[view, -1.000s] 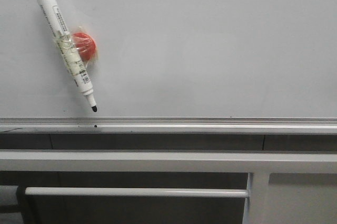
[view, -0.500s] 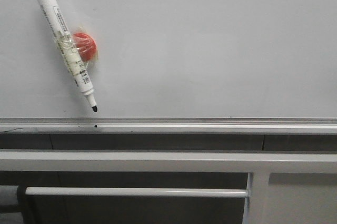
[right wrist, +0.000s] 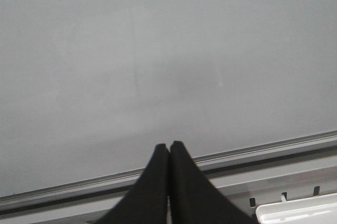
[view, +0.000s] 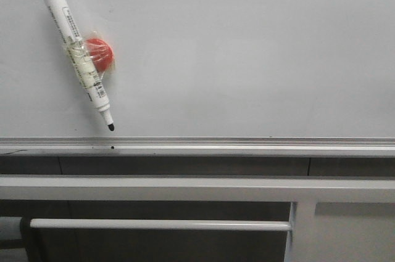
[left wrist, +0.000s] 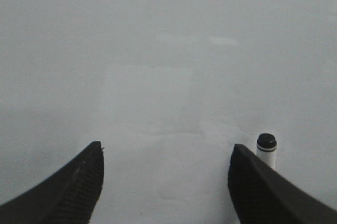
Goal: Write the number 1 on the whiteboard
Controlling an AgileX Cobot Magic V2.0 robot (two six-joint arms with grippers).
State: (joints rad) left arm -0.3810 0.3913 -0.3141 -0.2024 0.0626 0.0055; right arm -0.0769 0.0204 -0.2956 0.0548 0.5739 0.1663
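On my front camera the whiteboard [view: 247,52] filled the upper part of the picture, its silver tray rail [view: 247,147] running along the lower edge. No stroke of the number 1 showed on the board in any of my views. At the far left a white marker pen [view: 74,46] hung tilted on the board, its capped black end up and its bare black tip [view: 110,127] down, just above the rail. It was taped to a red round magnet [view: 99,53] that sat just beside its middle. A tiny black dot [view: 112,148] sat on the rail right below the tip.

Through my left wrist camera the left pincer [left wrist: 166,182] stood wide open with nothing between its fingers [left wrist: 79,187], facing bare board. The black end of the marker [left wrist: 266,140] poked up just outside one finger, beside it but not between the two.

On my right wrist camera the right pincer [right wrist: 168,166] had its fingers pressed together, holding nothing I could see. Beyond its tips lay the board [right wrist: 158,50], and the rail [right wrist: 263,149] crossed just past them. A white plastic piece [right wrist: 300,211] showed at the corner near that pincer.
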